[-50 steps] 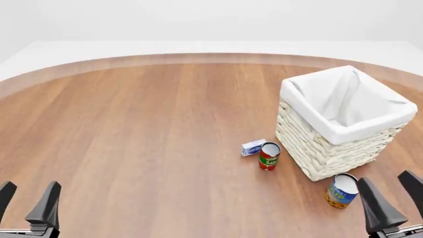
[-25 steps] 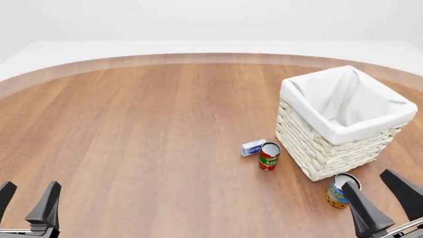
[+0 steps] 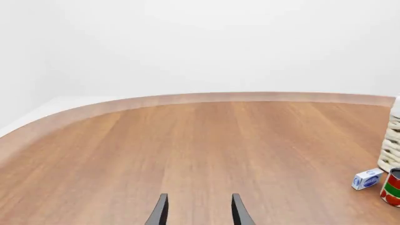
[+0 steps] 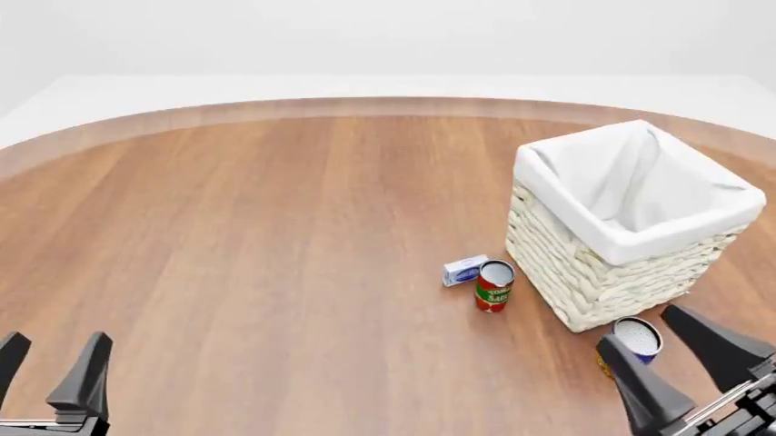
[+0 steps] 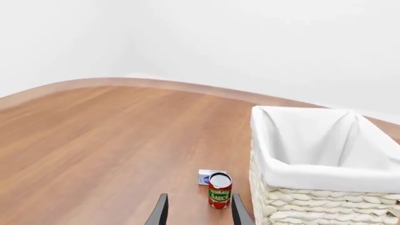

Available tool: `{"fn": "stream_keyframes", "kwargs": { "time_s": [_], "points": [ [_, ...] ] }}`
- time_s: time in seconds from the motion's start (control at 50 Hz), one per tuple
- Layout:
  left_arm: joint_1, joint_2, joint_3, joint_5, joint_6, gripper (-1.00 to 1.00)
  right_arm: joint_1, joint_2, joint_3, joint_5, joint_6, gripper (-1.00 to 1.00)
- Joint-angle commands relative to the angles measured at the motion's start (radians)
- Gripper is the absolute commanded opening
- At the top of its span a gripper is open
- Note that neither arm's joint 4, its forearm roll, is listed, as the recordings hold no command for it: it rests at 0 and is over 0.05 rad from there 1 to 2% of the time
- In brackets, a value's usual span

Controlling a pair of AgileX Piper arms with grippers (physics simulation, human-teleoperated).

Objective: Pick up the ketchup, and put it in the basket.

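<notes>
Wicker basket is seen upright at table's right; ketchup not seen. Right gripper is spread wide beside a blue-topped can. Left gripper is also spread, empty.

One large square cream-white woven wicker basket with a white cloth lining stands on the round wooden table. Two cans are near the basket: one red-and-green tomato sauce can just beside its left wall, and one blue-and-orange can near its front corner. One small blue-and-white box lies beside the tomato can, on the side away from the basket.
</notes>
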Motion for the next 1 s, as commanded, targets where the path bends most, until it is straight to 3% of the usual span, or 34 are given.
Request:
{"fn": "stream_keyframes", "kwargs": {
  "time_s": [0.02, 0.26, 1.0],
  "points": [
    [0.0, 0.0, 0.0, 0.0, 0.0, 1.0, 0.066, 0.062, -0.018, -0.035, 0.002, 1.0],
    [0.0, 0.0, 0.0, 0.0, 0.0, 1.0, 0.124, 0.166, -0.038, -0.091, 0.022, 1.0],
    [0.0, 0.0, 0.0, 0.0, 0.0, 1.0, 0.299, 0.415, -0.063, -0.27, -0.033, 1.0]
  ]
}}
